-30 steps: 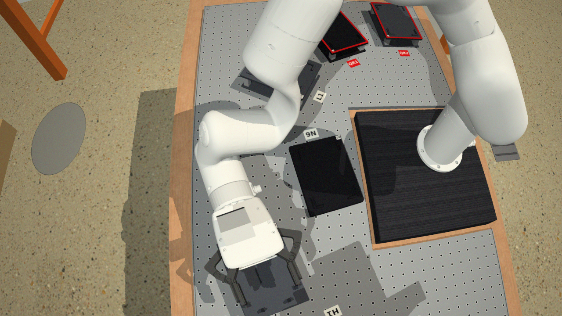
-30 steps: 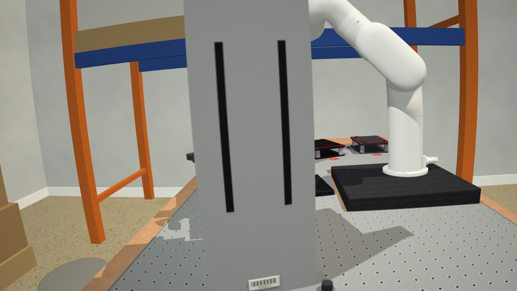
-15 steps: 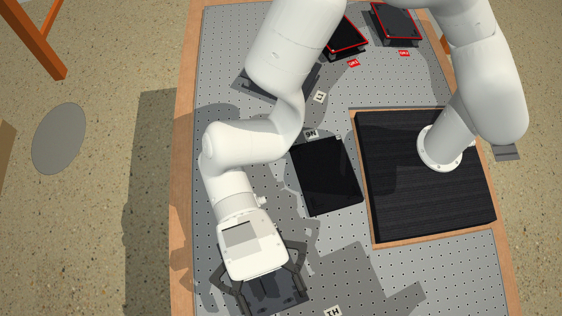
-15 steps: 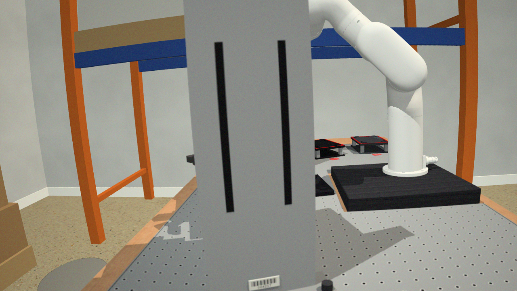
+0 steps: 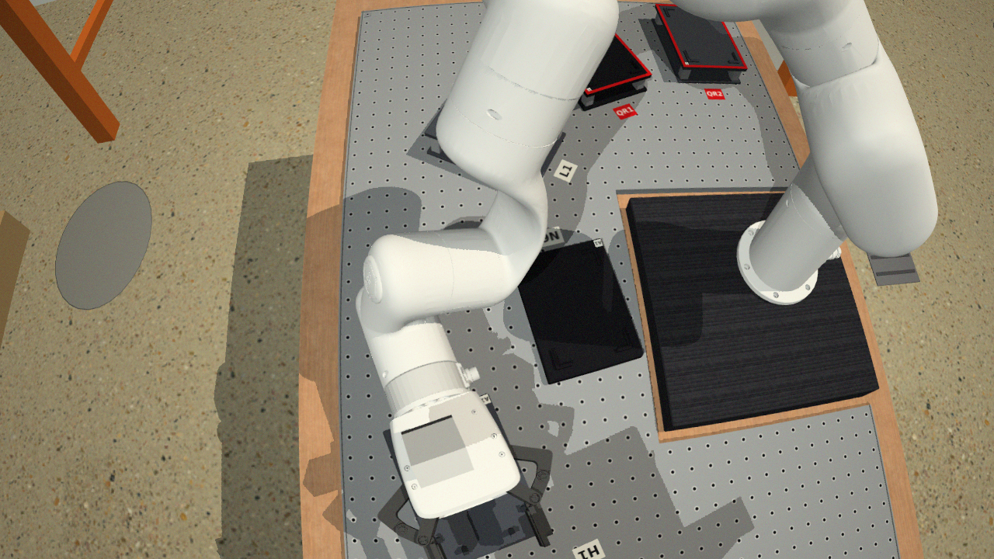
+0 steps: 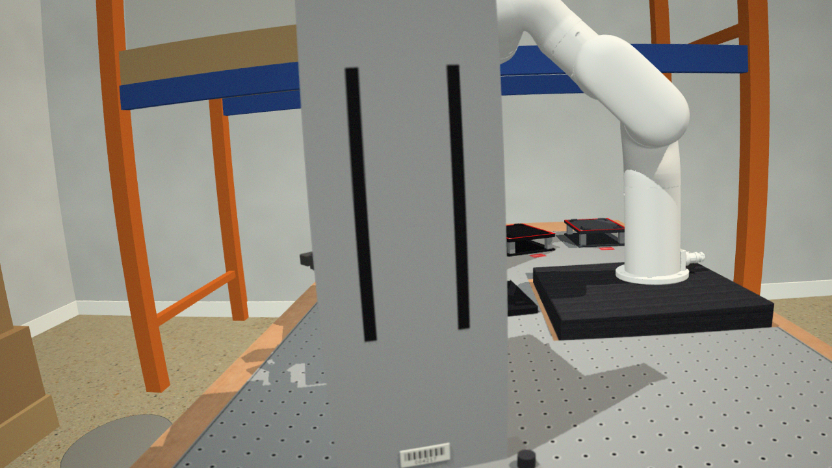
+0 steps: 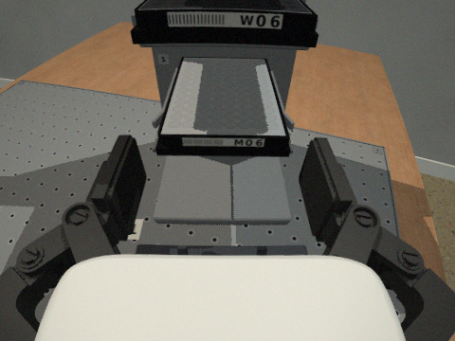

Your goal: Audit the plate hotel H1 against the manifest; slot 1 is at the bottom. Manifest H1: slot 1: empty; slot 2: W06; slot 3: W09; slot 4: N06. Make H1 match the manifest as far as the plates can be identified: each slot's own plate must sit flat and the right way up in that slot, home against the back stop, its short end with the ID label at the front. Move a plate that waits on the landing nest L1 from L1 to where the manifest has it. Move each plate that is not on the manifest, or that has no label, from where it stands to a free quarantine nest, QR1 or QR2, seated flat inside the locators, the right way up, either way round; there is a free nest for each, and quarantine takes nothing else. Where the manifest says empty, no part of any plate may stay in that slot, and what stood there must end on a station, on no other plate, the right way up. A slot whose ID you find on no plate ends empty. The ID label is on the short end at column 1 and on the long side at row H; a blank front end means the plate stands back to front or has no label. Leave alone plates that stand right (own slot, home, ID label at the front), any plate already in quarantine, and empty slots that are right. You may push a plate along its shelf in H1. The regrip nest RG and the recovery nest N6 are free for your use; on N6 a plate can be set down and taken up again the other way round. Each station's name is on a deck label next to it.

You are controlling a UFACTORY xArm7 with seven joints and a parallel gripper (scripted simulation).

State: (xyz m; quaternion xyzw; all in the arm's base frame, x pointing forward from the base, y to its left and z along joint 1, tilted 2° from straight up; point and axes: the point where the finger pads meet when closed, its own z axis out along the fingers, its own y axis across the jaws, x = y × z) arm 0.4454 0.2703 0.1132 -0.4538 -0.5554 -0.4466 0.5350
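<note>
Clearly W06 plate [image 7: 224, 9]; lower maybe M06 [image 7: 223, 109].

The gripper [image 7: 227, 186] stood wide open, facing hotel H1 [image 6: 401, 174] low down. Ahead lay the slot 1 plate [image 7: 223, 108], narrower than the gap between the fingers. The W06 plate [image 7: 224, 13] overhung it, limiting room above.
</note>
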